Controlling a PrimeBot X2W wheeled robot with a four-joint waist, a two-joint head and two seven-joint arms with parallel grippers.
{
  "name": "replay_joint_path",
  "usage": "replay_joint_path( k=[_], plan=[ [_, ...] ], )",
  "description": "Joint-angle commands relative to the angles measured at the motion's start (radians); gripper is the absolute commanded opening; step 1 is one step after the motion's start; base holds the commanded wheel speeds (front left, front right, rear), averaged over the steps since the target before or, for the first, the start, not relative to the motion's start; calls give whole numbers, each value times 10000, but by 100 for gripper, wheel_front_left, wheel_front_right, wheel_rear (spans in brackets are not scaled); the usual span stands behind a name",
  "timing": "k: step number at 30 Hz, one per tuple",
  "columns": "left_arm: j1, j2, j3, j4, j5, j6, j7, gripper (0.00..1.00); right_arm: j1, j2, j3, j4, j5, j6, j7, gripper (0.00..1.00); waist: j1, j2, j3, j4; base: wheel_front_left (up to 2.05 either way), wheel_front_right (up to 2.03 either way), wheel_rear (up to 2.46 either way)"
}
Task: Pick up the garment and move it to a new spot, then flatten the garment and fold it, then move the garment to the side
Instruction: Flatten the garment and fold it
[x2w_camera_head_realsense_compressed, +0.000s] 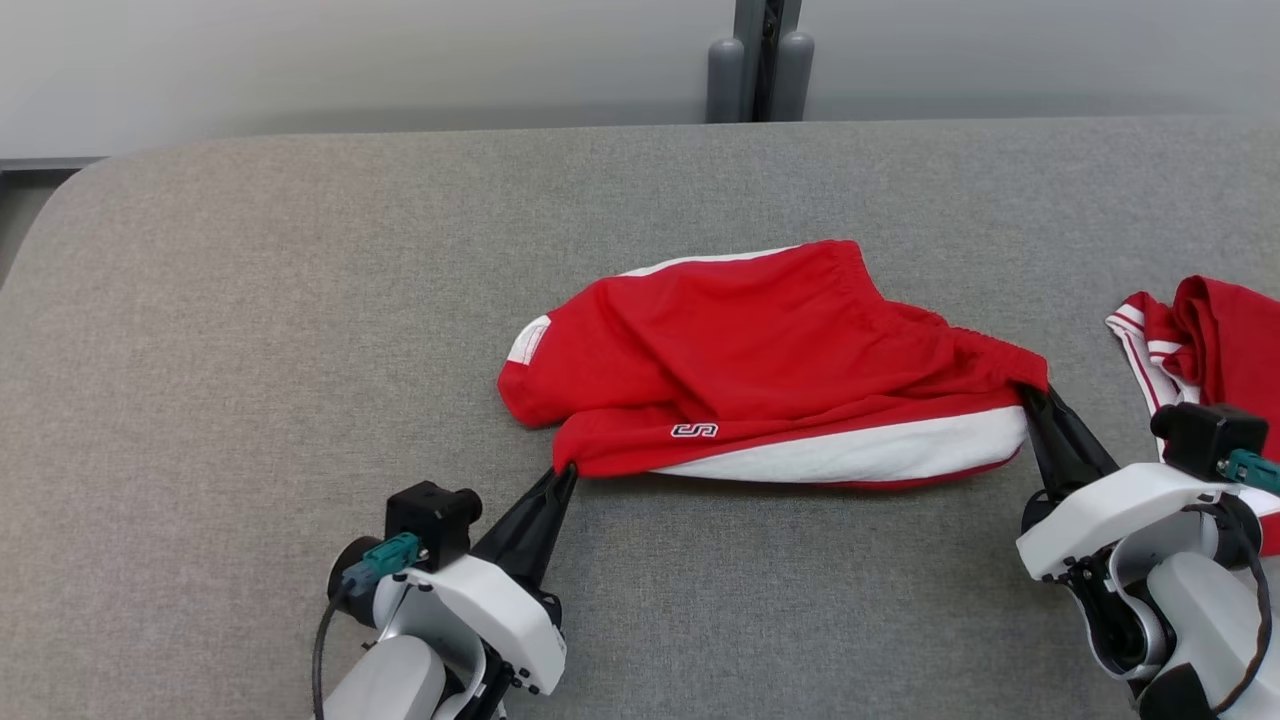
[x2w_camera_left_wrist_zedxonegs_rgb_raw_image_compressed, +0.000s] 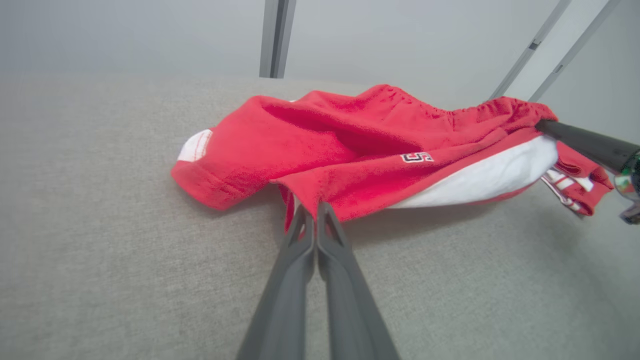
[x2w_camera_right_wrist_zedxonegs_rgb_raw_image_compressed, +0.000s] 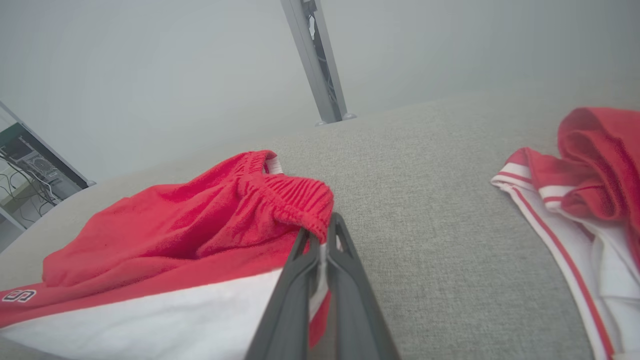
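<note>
1. Head view: the red knitted shorts with a white side panel (x2w_camera_head_realsense_compressed: 760, 360) lie crumpled at the centre of the frame on the grey fabric-covered table (x2w_camera_head_realsense_compressed: 250, 300). Their lower edge looks slightly raised off the surface.
2. My left gripper (x2w_camera_head_realsense_compressed: 566, 472), at the lower centre-left, is clenched on the corner of the shorts' hem. The left wrist view shows both fingers pressed together with red cloth between them.
3. My right gripper (x2w_camera_head_realsense_compressed: 1030, 393), at the right of the frame, is pinched on the end of the elastic waistband. The right wrist view shows fabric caught between its fingertips.
4. I judge the step in hand to be the lift and carry. To do it well, I should raise both arms together and evenly, so that neither pinch takes the whole load and slips.
5. I should draw the two grips gently apart so the cloth hangs taut rather than bunched.
6. A second, red-and-white striped garment (x2w_camera_head_realsense_compressed: 1210, 340) lies just beside my right arm at the right edge. I should carry the shorts away from it and avoid dragging it along.
</note>
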Motion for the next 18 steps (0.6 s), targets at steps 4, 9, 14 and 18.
replay_joint_path(
  k=[4, 9, 14, 18],
  plan=[
    [264, 365, 305, -852, -140, 237, -57, 0, 388, -112, -261, -508, -177, -1, -46, 0, 0, -1, -321, 74, 0, 0, 0],
    [377, 821, 579, -2224, -232, 496, 226, 0, 665, -81, -616, -1324, -352, -1, -48, 0, 0, -1, -654, 78, 0, 0, 0],
    [38, 1323, 837, -3523, -267, 620, 787, 0, 608, -49, -737, -2173, -422, -1, -46, 0, 0, -1, -908, -22, 0, 0, 0],
    [-441, 1807, 1065, -4261, -314, 573, 1343, 0, 356, -28, -778, -2804, -148, -1, -46, 0, 0, -1, -961, -149, 0, 0, 0]
  ],
)
